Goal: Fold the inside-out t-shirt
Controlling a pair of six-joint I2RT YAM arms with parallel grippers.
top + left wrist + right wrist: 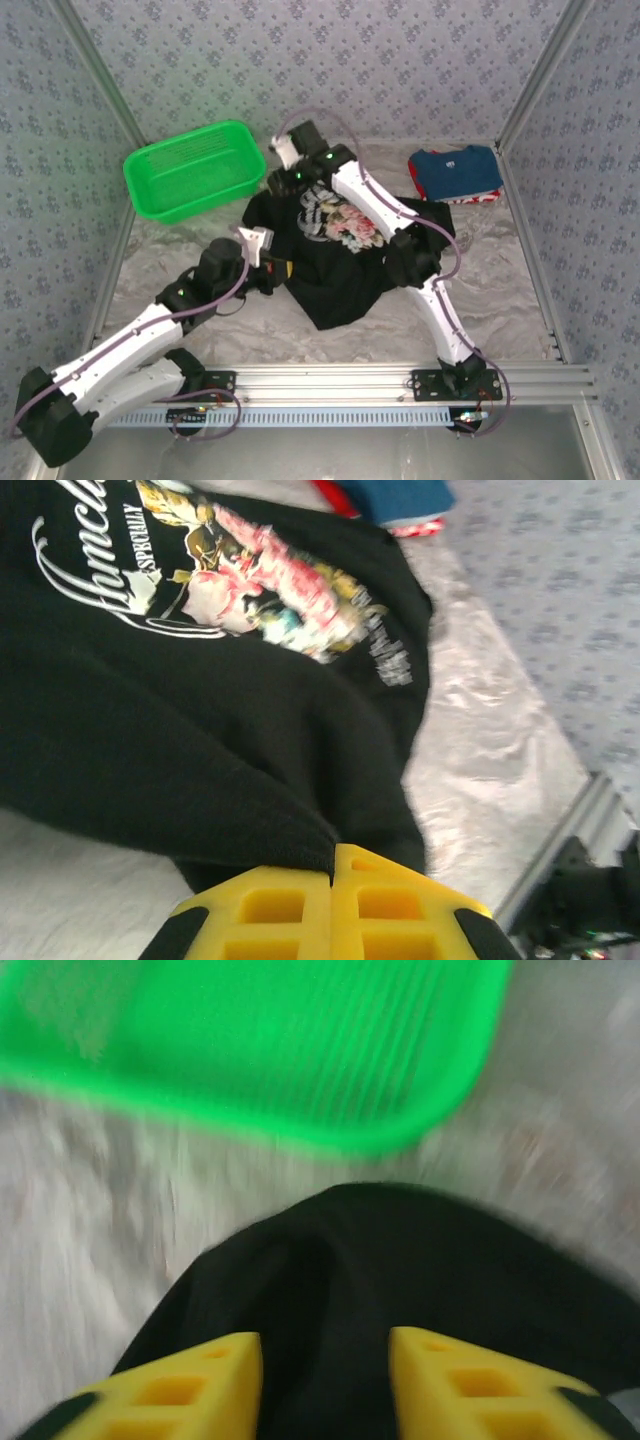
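Note:
The inside-out t-shirt (pixel 335 285) lies crumpled in the middle of the table, black, with a multicoloured print (pixel 342 222) facing up. My left gripper (pixel 280 268) is at the shirt's left edge. In the left wrist view that gripper (pixel 333 852) is shut, pinching a thick black hem of the shirt (pixel 150 730). My right gripper (pixel 280 183) is at the shirt's far left corner, next to the green basket. In the right wrist view its yellow fingers (pixel 205 1380) stand apart over the black cloth (pixel 400 1260), and the gripper (pixel 325 1345) is open.
A green plastic basket (pixel 195 168) sits at the back left, close ahead of the right gripper (pixel 250 1050). A folded blue shirt with red trim (pixel 455 175) lies at the back right. Patterned walls enclose the table, and an aluminium rail (pixel 400 380) runs along the near edge.

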